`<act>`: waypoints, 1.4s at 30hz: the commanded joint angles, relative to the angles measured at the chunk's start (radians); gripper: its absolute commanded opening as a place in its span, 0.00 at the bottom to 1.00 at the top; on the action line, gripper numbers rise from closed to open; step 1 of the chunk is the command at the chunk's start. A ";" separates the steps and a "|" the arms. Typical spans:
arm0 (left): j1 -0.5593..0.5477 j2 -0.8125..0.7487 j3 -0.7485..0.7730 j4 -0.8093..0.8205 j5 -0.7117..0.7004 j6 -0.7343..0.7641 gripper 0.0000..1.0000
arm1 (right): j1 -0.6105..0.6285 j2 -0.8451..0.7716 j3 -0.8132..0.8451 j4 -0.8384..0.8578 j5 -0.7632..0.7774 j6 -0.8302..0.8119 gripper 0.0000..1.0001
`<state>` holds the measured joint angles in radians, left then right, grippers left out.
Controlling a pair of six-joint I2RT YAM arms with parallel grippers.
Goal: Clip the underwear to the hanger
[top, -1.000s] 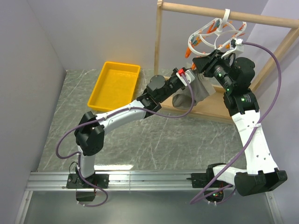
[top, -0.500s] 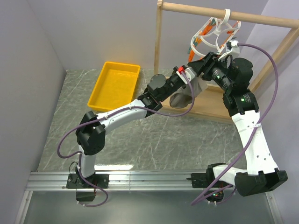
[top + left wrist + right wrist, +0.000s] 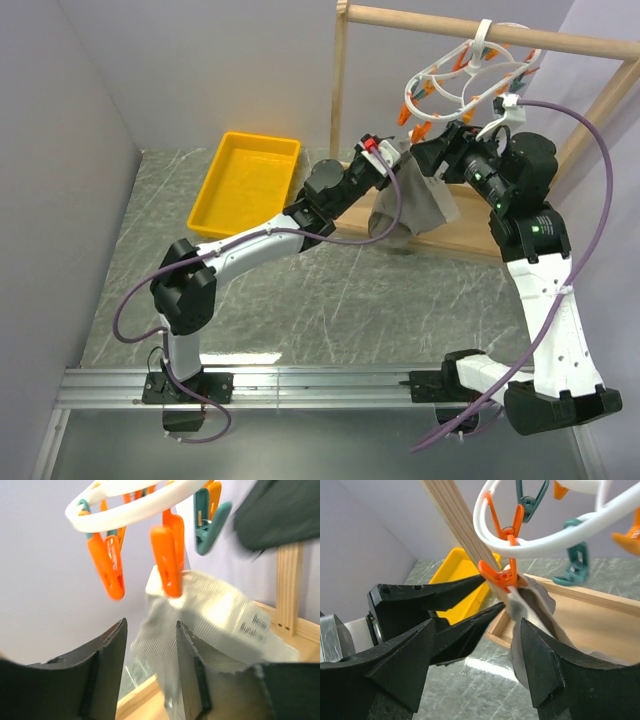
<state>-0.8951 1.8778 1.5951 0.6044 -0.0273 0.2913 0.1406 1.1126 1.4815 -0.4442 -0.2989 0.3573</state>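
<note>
Top external view: a yellow tray point(image 3: 245, 180) sits near the bench's point(image 3: 300, 290) back left corner. To its right, the left jaws stand apart just beside the underwear point(image 3: 410, 205). It hangs above the wooden rack's point(image 3: 339, 100) base toward the back right corner, its pale waistband pinched by an orange clothespin point(image 3: 167, 562) on the white hanger point(image 3: 125, 511). The right jaws, spread wide, flank the fabric, gripping nothing.

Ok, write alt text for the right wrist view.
An orange clothespin on the white ring hanger pinches the top edge of the grey underwear, which hangs below it. The right hand is wide open in the foreground, holding nothing; the left hand, also open, points in from the left.
</note>
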 commanded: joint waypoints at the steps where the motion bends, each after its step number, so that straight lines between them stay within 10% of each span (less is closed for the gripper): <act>1: 0.012 -0.111 -0.043 0.009 0.018 -0.061 0.50 | -0.018 -0.042 0.048 -0.022 0.020 -0.041 0.75; 17: 0.056 -0.122 0.158 -0.327 0.334 -0.478 0.38 | -0.071 -0.059 0.160 -0.071 0.242 -0.040 0.75; 42: 0.116 0.218 0.543 -0.206 0.119 -0.629 0.33 | -0.303 0.061 0.131 0.047 0.086 -0.124 0.57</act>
<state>-0.8017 2.1029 2.0804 0.3096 0.1379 -0.3370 -0.1501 1.1786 1.6203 -0.4980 -0.1703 0.2775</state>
